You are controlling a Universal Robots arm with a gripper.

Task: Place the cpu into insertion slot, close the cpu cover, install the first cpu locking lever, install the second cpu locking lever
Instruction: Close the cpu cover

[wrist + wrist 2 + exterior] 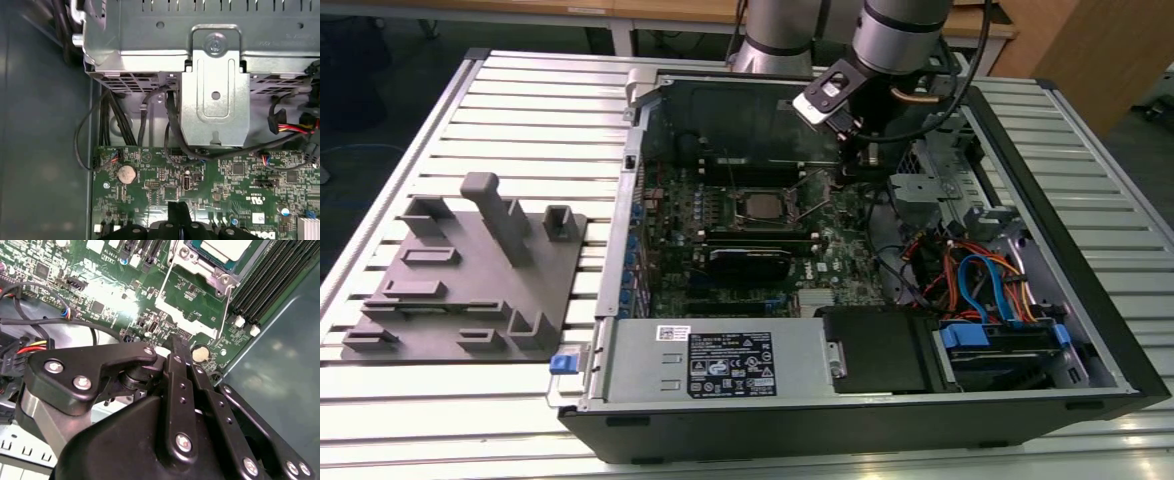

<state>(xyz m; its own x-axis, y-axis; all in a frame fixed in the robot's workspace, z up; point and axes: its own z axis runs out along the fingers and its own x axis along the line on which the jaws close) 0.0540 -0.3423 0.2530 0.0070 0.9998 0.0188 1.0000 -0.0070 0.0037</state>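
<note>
The cpu (758, 206) lies in the insertion slot (759, 190) on the green motherboard, its pale metal top also at the edge of the second wrist view (225, 247). The silver cpu cover (192, 259) stands open beside it. A thin wire locking lever (227, 305) runs along one side of the socket; whether it is latched cannot be told. My gripper (857, 152) hangs over the board to the exterior view's right of the socket, apart from it. Its black fingers (175, 347) are pressed together, shut on nothing, and their tip (178, 210) hovers above small board components.
A coin battery (126, 173) sits close to the fingertip. A metal drive cage (215, 100) and cable bundles (974, 280) crowd the case on the exterior view's right. Memory slots (270, 285) flank the socket. A grey block fixture (467, 270) lies outside the case on the left.
</note>
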